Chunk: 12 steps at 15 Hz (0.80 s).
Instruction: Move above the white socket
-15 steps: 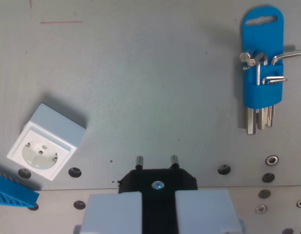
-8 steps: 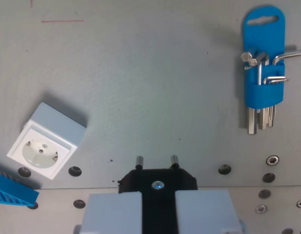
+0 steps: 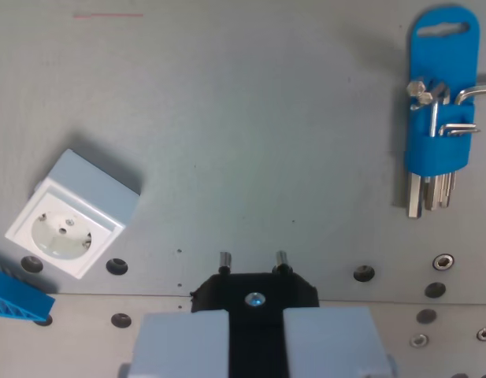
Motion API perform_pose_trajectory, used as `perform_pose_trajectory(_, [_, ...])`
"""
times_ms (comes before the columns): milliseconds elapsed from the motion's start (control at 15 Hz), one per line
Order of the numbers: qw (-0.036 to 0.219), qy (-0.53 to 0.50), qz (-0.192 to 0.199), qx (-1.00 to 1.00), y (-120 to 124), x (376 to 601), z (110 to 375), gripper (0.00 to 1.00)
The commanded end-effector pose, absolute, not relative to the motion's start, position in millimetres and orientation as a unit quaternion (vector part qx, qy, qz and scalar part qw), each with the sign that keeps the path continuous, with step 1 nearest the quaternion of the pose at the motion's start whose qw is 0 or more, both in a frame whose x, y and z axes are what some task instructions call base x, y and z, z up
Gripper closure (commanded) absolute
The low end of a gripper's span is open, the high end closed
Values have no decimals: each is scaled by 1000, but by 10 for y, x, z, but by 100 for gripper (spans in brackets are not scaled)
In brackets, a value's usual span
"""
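2 pins of the black plug (image 3: 254, 287) point ahead, held between the closed fingers (image 3: 179, 340). The socket (image 3: 69, 214) lies far toward the wrist view's left on the worktop (image 3: 250, 134); move sideways, keeping height, until the pins are over its holes.

The socket (image 3: 69, 214) lies on the table (image 3: 250, 126) at the wrist view's left, turned askew — a ribbed block (image 3: 14, 295) just below its lower corner. The hex-key holder (image 3: 439, 110) lies far right. The plug (image 3: 254, 291) sits bottom centre — pins pointing up-frame.
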<state>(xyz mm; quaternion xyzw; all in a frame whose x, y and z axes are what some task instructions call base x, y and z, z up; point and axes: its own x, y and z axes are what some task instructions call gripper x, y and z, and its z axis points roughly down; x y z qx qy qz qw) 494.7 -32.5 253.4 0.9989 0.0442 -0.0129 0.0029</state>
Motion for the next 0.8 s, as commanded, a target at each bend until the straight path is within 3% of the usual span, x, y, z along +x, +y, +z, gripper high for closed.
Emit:
perform_pose_trajectory(67, [5,116,30,993,-277,4876,2423,100])
perform_pose_trajectory(800, [12,232,41,972,0,4607,2070,100])
